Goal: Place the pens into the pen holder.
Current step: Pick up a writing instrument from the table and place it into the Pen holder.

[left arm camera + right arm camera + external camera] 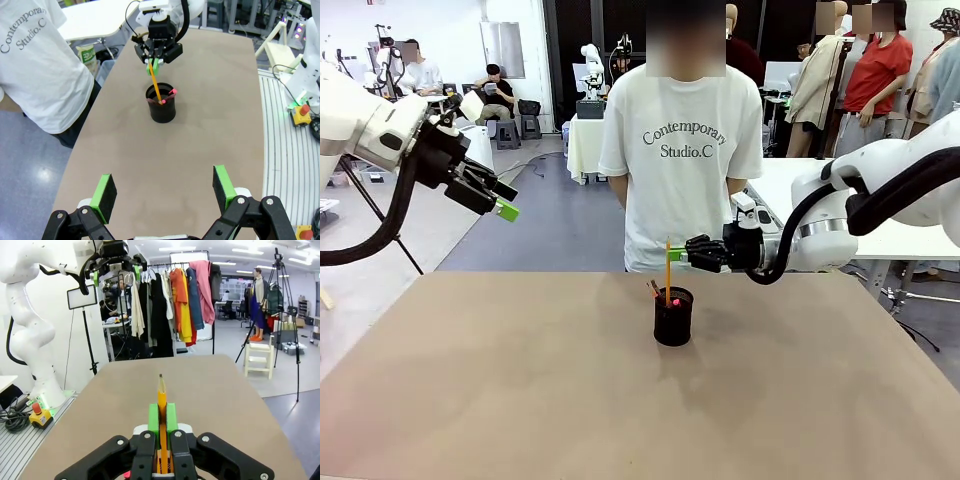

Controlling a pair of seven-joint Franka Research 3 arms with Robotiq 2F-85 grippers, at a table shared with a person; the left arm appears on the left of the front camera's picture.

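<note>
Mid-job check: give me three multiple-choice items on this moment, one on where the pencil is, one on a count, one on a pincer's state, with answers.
1. Where is the lower end of the long yellow-orange pencil?
A. flat on the table
B. inside the small black mesh pen holder
C. in the person's hand

2. How many pens already rest in the holder apart from the pencil?
A. none
B. two
C. five

3. How is the left pincer?
A. open and holding nothing
B. shut on a pen
C. shut on the holder

Answers:
1 B, the left wrist view shows the pencil running from the right pincer down into the cup.
2 B, two pink-tipped ends show at the rim.
3 A, its green pads stand wide apart above bare table.
</note>
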